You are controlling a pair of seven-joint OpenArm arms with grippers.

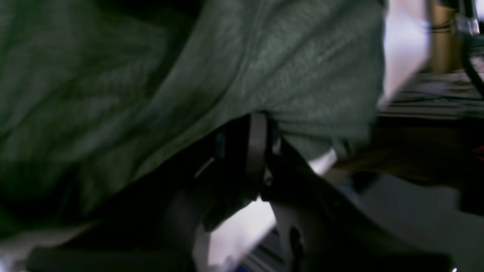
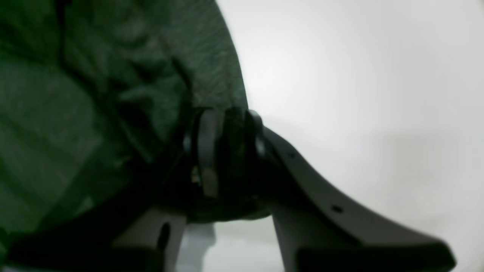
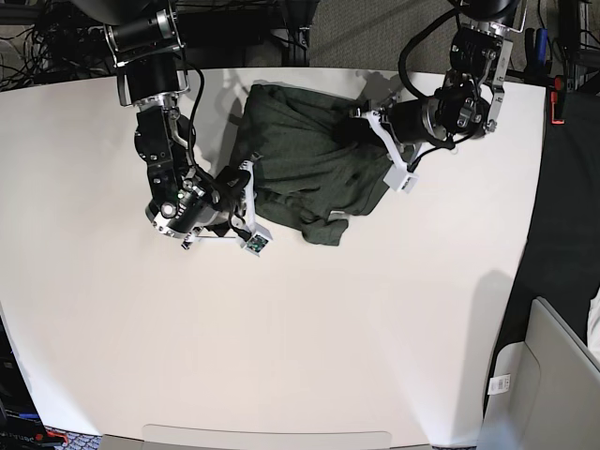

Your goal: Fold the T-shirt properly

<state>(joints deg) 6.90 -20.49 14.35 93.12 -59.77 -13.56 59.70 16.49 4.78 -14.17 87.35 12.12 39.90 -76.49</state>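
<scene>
Pinching T-shirt [image 3: 309, 159]: both arms' fingers [image 2: 208, 151] nearly closed.

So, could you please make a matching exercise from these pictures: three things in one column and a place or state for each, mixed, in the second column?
Things:
1. T-shirt
2. left gripper
3. right gripper

Places or states:
A. grips the shirt edge on the base view's left
B. is held bunched above the white table
C. grips the shirt edge on the base view's right

Pairs: 1-B, 2-C, 3-A
</scene>
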